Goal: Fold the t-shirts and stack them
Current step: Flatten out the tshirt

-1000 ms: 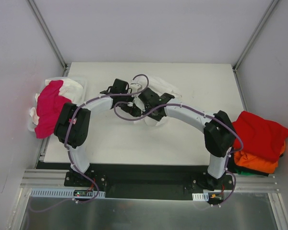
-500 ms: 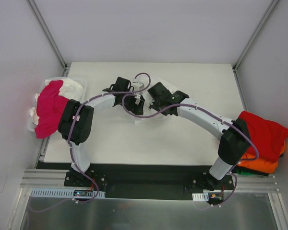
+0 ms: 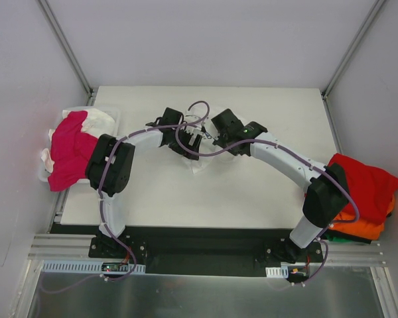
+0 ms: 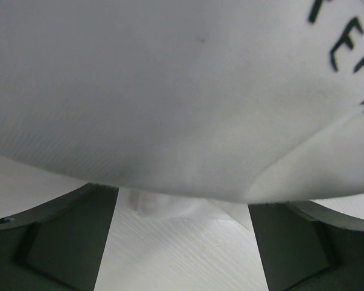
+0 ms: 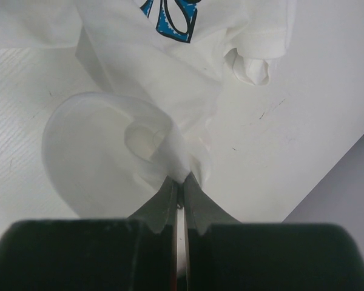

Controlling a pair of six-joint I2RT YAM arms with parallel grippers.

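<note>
The right gripper point(image 5: 179, 182) pinched a fold of the white printed t-shirt point(image 5: 170, 79), which lay bunched at the middle of the worktop point(image 3: 265, 192). The left gripper point(image 4: 182, 239) stood spread wide, the cloth hanging just before it.

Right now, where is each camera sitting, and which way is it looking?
Top camera: sits above and behind the robot, looking down on the table. The left arm and right arm show whole, meeting over the white t-shirt.
Left wrist camera: rides on the left arm, looking out between the open left gripper at draped white cloth with black letters.
Right wrist camera: rides on the right arm, looking along the right gripper, shut on a white fold.
Shared: all three see the white t-shirt.
</note>
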